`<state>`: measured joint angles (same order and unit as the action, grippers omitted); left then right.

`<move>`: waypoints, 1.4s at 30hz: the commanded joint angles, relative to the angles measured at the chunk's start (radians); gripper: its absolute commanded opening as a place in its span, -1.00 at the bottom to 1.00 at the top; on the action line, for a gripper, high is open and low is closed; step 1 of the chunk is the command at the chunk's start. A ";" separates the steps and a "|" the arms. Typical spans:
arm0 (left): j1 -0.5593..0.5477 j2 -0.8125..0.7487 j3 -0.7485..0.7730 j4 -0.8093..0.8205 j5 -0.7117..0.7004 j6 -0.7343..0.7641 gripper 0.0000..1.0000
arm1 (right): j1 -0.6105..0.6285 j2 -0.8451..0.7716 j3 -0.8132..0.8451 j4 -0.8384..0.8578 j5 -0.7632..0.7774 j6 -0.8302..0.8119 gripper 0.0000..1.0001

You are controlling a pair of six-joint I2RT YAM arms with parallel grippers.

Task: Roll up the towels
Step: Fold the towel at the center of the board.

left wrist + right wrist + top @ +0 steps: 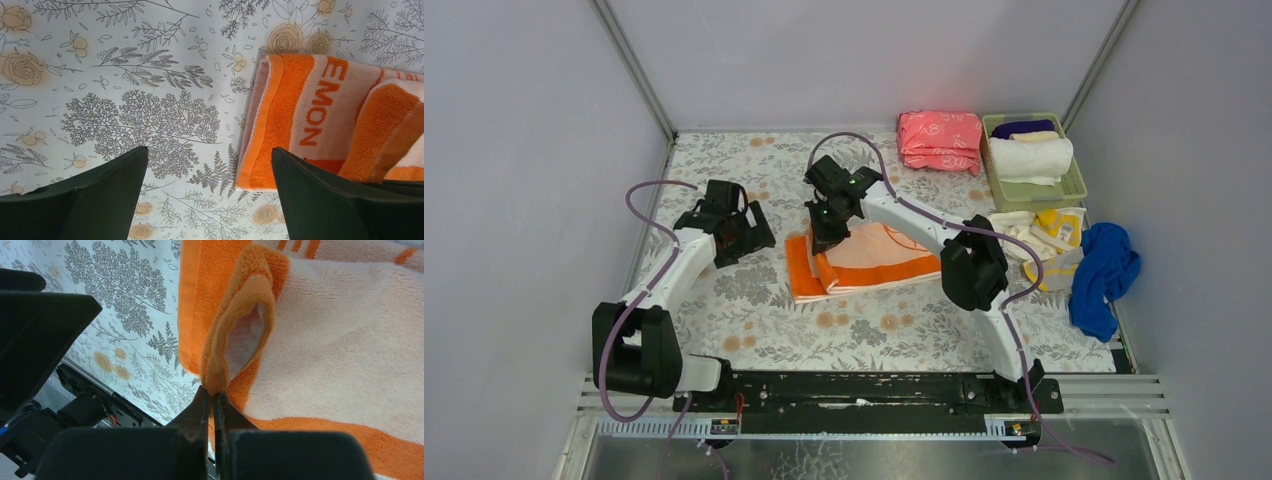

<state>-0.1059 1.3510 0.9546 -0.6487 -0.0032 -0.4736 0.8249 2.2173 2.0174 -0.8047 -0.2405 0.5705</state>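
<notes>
Right fingers (194, 415): pressed together, pinching a raised loop of the orange towel (884, 262) at its orange hem, at the towel's left end.
Left fingers (100, 192): spread wide, holding nothing, hanging over the bare bench (754, 295) just beside the towel's left edge.
Orange towel, place: mid-bench between the two arms, lying flat except for its left end, where a flap is doubled over and the pinched hem stands up.
Other towels: a blue towel (1104, 275) heaped at the right edge, a yellow towel (1059, 228) beside it, and white towels (1032, 158) in the bin (1079, 192) at the back right. The pink stack (940, 140) sits just left of the bin.
Feel: terry cloth, light and limp. It looks likely to sag from any single pinch and to drag on the bench cover rather than slide.
Grip: soft pile should not slip between shut fingers, but a thin pinch may catch one layer only and leave the lower one behind.
Where to hold: the stitched hem is the firmest part. Taking it near both corners of the left end, one set of fingers to each, would probably keep the roll straight.
Risk: pulling from one point could skew the roll or bunch the cloth. A slack start would likely spring open once let go.
</notes>
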 commanded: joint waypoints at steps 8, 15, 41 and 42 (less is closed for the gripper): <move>-0.011 0.018 -0.013 0.058 0.027 0.009 0.82 | 0.011 0.055 -0.023 0.165 -0.061 0.085 -0.98; -0.014 0.024 -0.013 0.058 0.035 0.012 0.80 | 0.011 0.097 -0.047 0.204 -0.110 0.104 -0.87; -0.023 0.045 -0.013 0.062 0.067 0.018 0.55 | 0.011 -0.039 -0.106 0.258 -0.120 0.129 -0.83; -0.023 0.047 -0.014 0.063 0.066 0.018 0.55 | 0.011 -0.030 -0.109 0.266 -0.128 0.130 -0.82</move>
<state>-0.1181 1.3922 0.9508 -0.6392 0.0486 -0.4725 0.8249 2.2177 1.9163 -0.5823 -0.3290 0.6846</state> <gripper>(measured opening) 0.780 0.085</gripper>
